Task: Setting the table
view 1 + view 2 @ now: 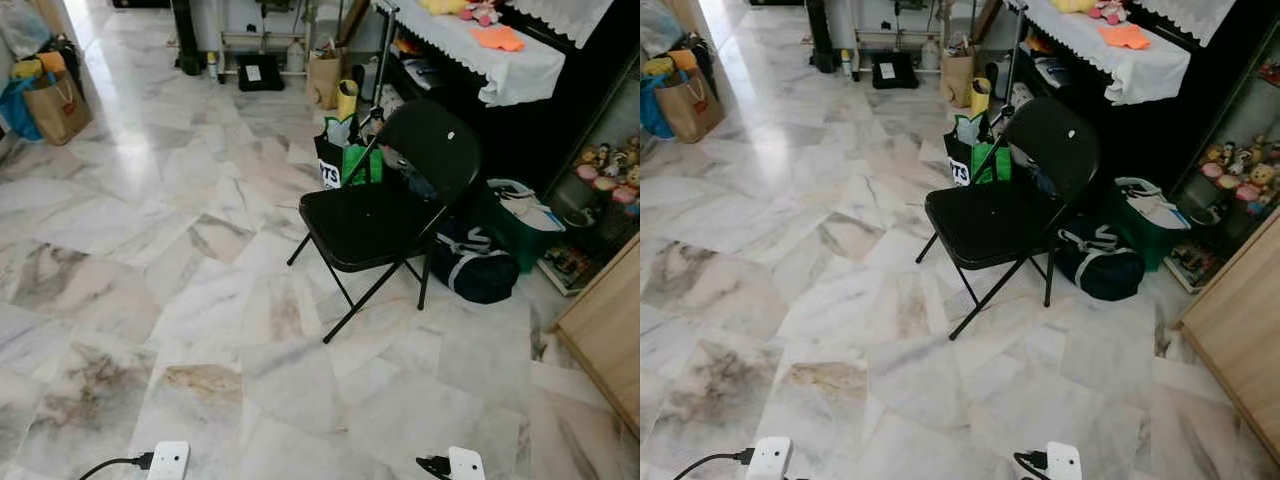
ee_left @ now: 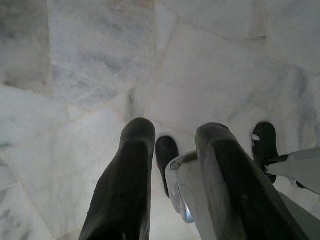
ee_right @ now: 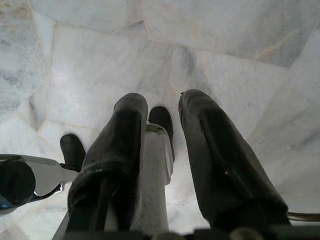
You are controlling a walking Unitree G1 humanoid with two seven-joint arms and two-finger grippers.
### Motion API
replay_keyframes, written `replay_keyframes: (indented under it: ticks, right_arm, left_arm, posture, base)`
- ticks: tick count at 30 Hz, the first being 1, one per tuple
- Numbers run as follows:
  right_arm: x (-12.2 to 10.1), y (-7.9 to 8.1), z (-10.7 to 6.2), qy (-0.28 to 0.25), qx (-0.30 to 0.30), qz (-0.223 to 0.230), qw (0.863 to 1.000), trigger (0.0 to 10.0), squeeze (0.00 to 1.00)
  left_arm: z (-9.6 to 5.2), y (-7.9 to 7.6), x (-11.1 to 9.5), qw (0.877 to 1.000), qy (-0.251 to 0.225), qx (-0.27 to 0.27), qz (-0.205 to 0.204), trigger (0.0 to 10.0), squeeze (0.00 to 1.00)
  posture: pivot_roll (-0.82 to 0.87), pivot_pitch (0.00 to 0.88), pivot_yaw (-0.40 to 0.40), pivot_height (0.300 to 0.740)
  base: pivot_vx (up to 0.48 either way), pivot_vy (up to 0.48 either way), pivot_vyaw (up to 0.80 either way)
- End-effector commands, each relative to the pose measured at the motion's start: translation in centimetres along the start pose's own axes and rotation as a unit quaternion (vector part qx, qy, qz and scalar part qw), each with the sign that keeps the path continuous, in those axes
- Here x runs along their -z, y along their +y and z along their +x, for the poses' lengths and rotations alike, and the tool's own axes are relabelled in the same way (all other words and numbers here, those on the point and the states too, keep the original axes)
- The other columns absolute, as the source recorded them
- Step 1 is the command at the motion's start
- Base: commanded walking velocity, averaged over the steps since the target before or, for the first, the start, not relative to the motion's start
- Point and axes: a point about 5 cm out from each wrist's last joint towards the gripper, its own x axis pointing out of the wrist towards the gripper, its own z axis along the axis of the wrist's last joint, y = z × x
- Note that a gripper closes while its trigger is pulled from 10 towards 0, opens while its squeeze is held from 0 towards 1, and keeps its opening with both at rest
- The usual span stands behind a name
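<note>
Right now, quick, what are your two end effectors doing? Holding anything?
Left end effector: open, holding nothing, hanging over the marble floor.
Right end effector: open, holding nothing, hanging over the floor too.

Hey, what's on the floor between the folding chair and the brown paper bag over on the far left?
Nothing. In the left eye view, only bare marble floor stretches from the chair to the paper bag.

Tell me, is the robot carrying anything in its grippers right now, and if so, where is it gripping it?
Nothing is held. The left gripper and right gripper both hang open over the marble floor.
</note>
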Motion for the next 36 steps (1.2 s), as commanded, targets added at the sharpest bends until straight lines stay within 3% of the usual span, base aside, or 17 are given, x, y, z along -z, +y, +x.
replay_keyframes:
  ticks: [1,6,10,21,27,36]
  right_arm:
    - [0.2,-0.1,0.0,0.001,0.002,0.001,1.0,10.0,0.0]
    - [0.2,0.1,0.0,0.004,0.001,0.004,1.0,10.0,0.0]
    - [0.1,0.2,0.0,0.004,0.0,0.003,1.0,10.0,0.0]
    - [0.0,0.3,0.1,0.004,-0.004,0.002,1.0,10.0,0.0]
    - [0.0,0.3,0.1,0.005,-0.004,0.002,1.0,10.0,0.0]
    - [-0.1,0.3,0.1,0.005,-0.005,-0.001,1.0,10.0,0.0]
  left_arm:
    - [0.0,-0.1,0.1,1.0,0.005,0.0,0.002,10.0,0.0]
    - [0.1,0.0,-0.2,1.0,0.004,-0.003,0.001,10.0,0.0]
    - [0.1,0.1,-0.2,1.0,0.004,-0.005,0.015,10.0,0.0]
    - [-0.2,0.9,0.2,1.0,0.009,-0.008,0.011,10.0,0.0]
    - [-0.5,2.2,0.5,1.0,0.013,-0.015,0.011,10.0,0.0]
    - [-0.6,2.6,0.8,1.0,0.017,-0.017,0.009,10.0,0.0]
  posture:
    - [0.15,0.015,-0.073,0.74]
    - [0.17,0.022,-0.072,0.74]
    - [0.17,0.029,-0.073,0.74]
    - [0.17,0.037,-0.071,0.74]
    - [0.18,0.035,-0.068,0.74]
    - [0.17,0.035,-0.069,0.74]
  base:
    - [0.0,0.0,-0.69]
    - [0.0,0.378,-0.69]
    - [0.0,0.0,-0.69]
    - [0.0,0.0,-0.69]
    - [0.0,0.0,-0.69]
    - [0.0,0.0,-0.69]
